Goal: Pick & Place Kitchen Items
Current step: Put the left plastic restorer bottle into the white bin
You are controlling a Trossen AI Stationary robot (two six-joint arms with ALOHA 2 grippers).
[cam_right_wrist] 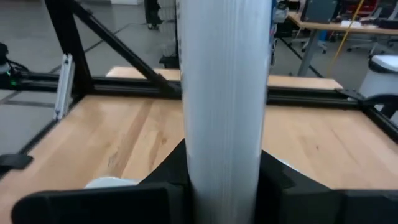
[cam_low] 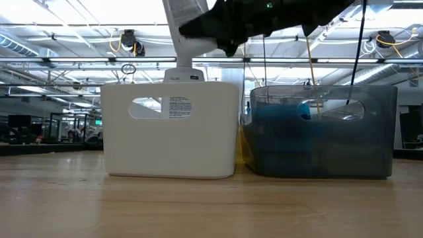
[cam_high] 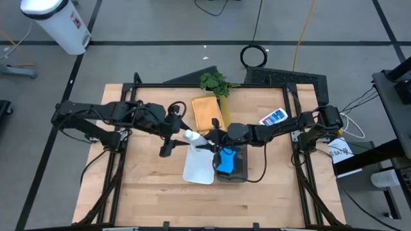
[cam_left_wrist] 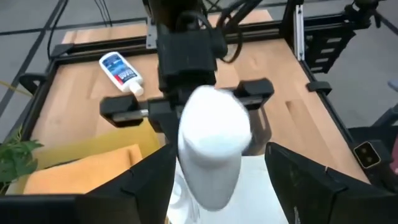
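right gripper (cam_right_wrist: pixel 224 180) pinching white bottle (cam_right_wrist: pixel 224 87); left gripper (cam_left_wrist: pixel 217 180) spread; bin label (cam_low: pixel 180 108) text unreadable.

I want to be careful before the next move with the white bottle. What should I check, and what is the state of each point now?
1. Right gripper shut on the white bottle: ok.
2. Left gripper open, with a gap on each side of the bottle: ok.
3. Bottle above the white bin, not the grey bin: ok.
4. Bottle's lower end already below the white bin's rim: cannot tell.
5. Blue sponges lie inside the grey bin, out of the way: ok.
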